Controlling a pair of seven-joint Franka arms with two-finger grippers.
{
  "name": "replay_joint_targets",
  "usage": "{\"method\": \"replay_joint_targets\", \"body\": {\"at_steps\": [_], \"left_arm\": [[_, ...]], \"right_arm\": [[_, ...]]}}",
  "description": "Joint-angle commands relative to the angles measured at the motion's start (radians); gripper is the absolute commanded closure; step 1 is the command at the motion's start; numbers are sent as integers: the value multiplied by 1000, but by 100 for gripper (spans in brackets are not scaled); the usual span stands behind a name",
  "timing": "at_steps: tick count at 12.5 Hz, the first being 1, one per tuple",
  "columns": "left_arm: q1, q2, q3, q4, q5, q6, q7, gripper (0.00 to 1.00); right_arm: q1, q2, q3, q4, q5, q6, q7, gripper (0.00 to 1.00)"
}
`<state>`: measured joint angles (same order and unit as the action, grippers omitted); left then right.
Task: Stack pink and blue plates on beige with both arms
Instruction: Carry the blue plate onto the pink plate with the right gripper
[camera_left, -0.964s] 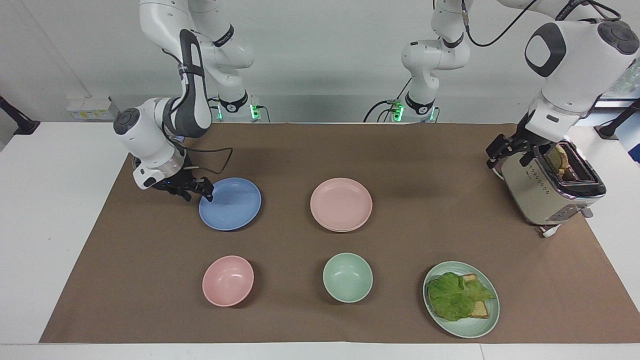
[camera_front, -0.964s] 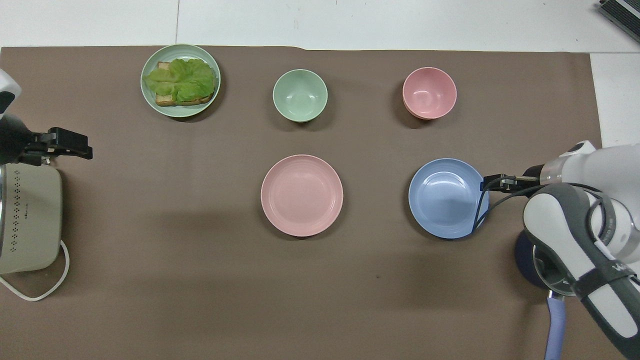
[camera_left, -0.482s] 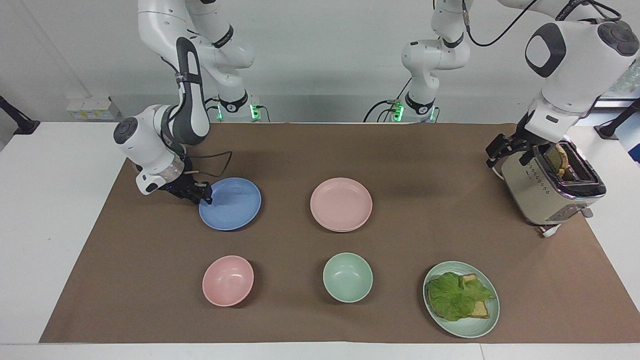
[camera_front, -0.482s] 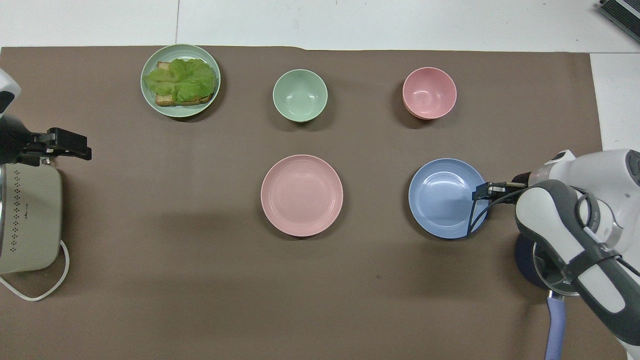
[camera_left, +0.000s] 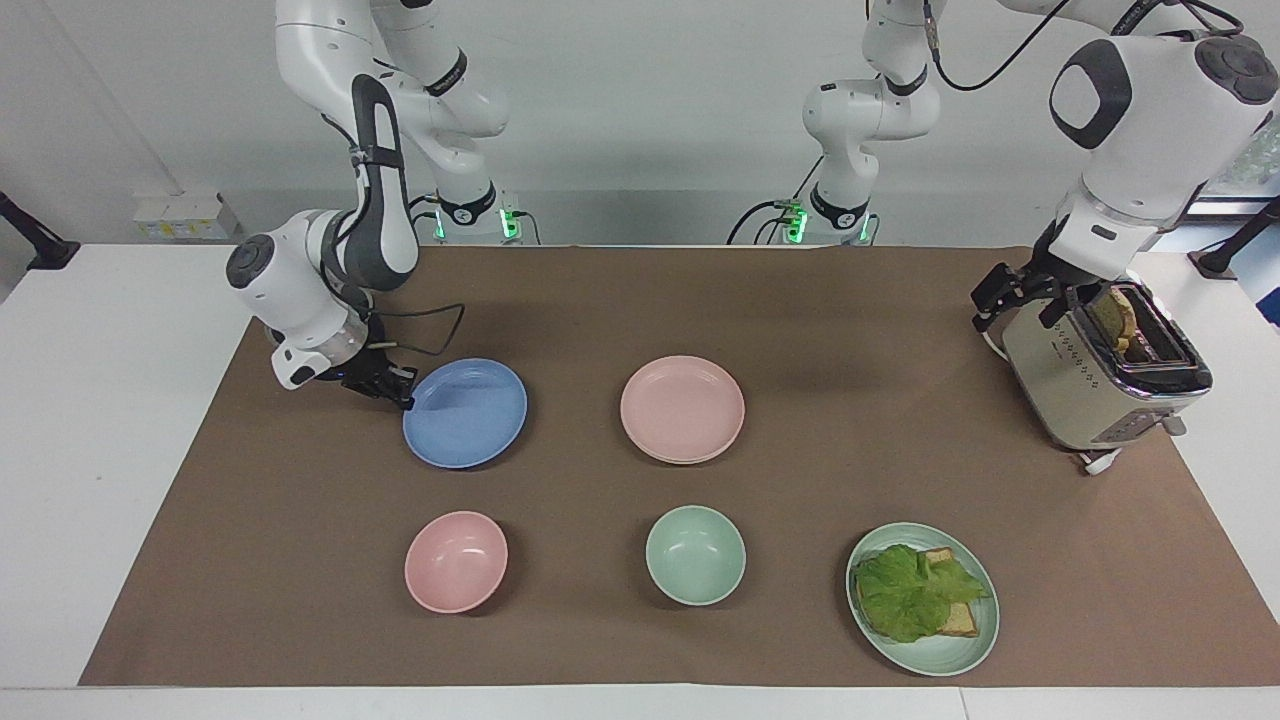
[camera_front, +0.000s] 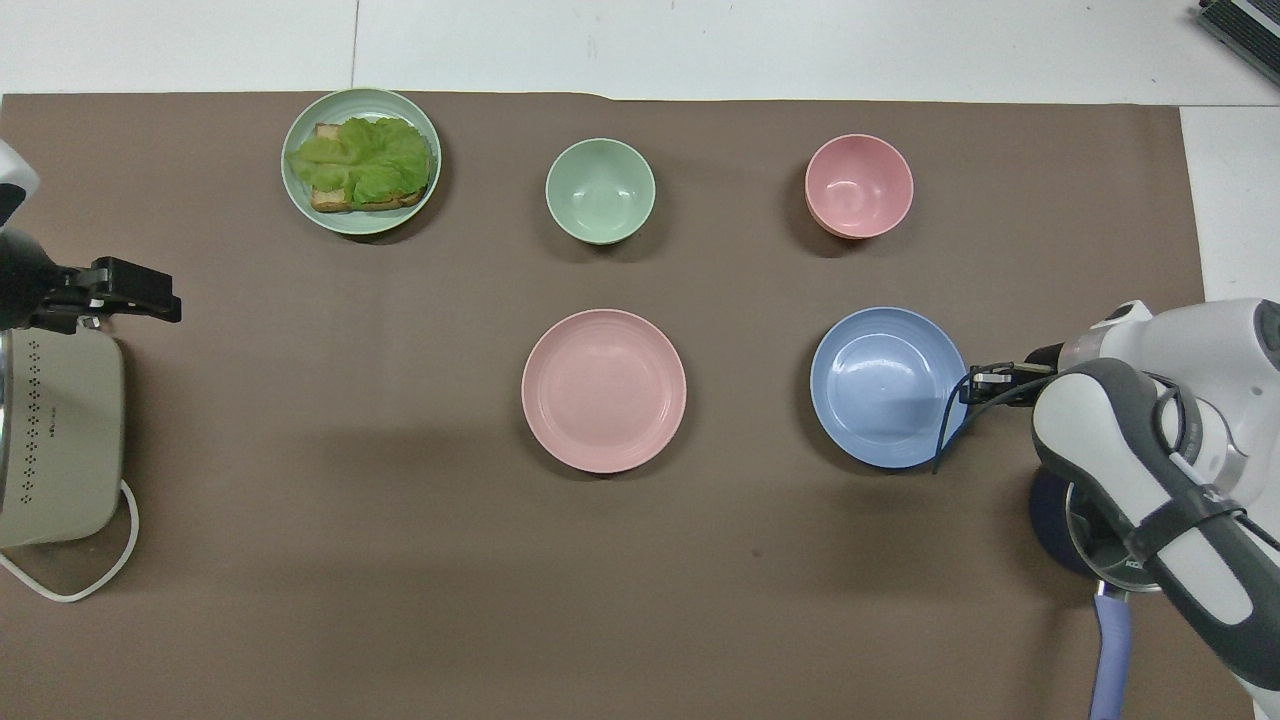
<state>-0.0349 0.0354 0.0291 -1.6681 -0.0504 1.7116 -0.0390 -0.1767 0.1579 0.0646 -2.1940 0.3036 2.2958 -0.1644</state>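
Since 1 second ago, right gripper (camera_left: 400, 390) has clamped the blue plate (camera_left: 466, 413) rim, tilting it; left gripper (camera_left: 1008, 296) waits open beside the toaster (camera_left: 1100, 380). Thin rim grip could slip when lifting.

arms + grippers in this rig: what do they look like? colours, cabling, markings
Both arms are glossy white with rounded segments and dark grey joint caps. The right arm has a dark grey band along its forearm and a thin black cable looping by the wrist; the left arm has black cable overhead. The right gripper and left gripper are small and black. Green lights glow at the bases.
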Motion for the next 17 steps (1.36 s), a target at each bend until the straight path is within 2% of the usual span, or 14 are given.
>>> {"method": "replay_joint_targets", "body": {"at_steps": [1, 4, 8, 11, 14, 17], "left_arm": [[1, -9, 0, 8, 21, -20, 1, 0], [1, -9, 2, 8, 21, -20, -1, 0], [1, -9, 2, 8, 21, -20, 1, 0], [1, -9, 2, 8, 21, -20, -1, 0], [1, -9, 2, 8, 21, -20, -1, 0], [1, -9, 2, 8, 21, -20, 1, 0]], "right_arm": [[3, -37, 18, 64, 29, -79, 46, 100], [101, -32, 23, 207, 28, -177, 214, 100], [288, -23, 23, 224, 14, -96, 432, 100], [403, 37, 23, 276, 17, -56, 563, 100], [505, 89, 23, 254, 11, 13, 660, 100], [563, 71, 20, 201, 9, 13, 712, 100]]}}
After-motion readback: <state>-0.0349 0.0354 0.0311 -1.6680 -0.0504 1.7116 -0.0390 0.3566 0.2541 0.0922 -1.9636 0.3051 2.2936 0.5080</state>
